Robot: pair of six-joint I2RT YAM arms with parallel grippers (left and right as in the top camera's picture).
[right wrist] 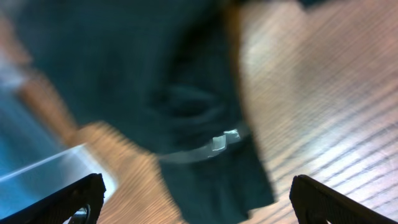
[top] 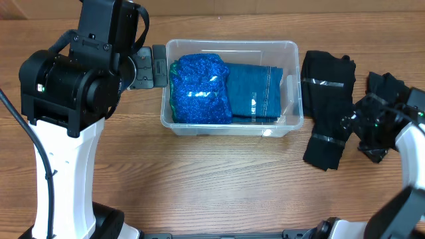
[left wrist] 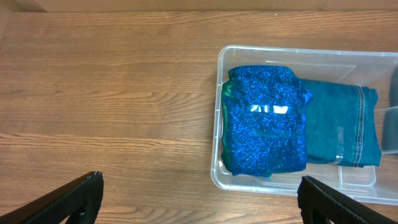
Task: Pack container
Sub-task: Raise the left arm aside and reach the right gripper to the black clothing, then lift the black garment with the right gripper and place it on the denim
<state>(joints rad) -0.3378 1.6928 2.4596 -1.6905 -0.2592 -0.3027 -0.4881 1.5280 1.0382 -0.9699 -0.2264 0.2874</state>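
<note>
The left gripper [left wrist: 199, 186] has its two fingers [left wrist: 68, 199] spread wide with nothing between them. In its wrist view bare wood lies under them, and from overhead it [top: 156, 65] appears just beside the left short wall of the container [top: 232, 42], but it is well above the container and does not touch that wall. The right gripper [right wrist: 193, 186] is likewise spread wide, its fingers [right wrist: 323, 196] at the lower corners of a blurred wrist view, with dark cloth beneath them; contact with the cloth cannot be judged. From overhead this gripper [top: 352, 126] hovers at the near right part of a black garment [top: 327, 106]. The garment is bound with clear tape bands and lies on the table [top: 219, 179] just right of the container. The container [left wrist: 219, 112] stands near the far edge of the tabletop, about midway between the left and right edges. Inside it, a glittery blue bundle [top: 199, 89] fills the left half and a folded blue denim piece [top: 255, 89] lies beside it on the right, the two touching. A second black bundle [top: 388, 86] lies close to the right edge, partly under the right arm.
</note>
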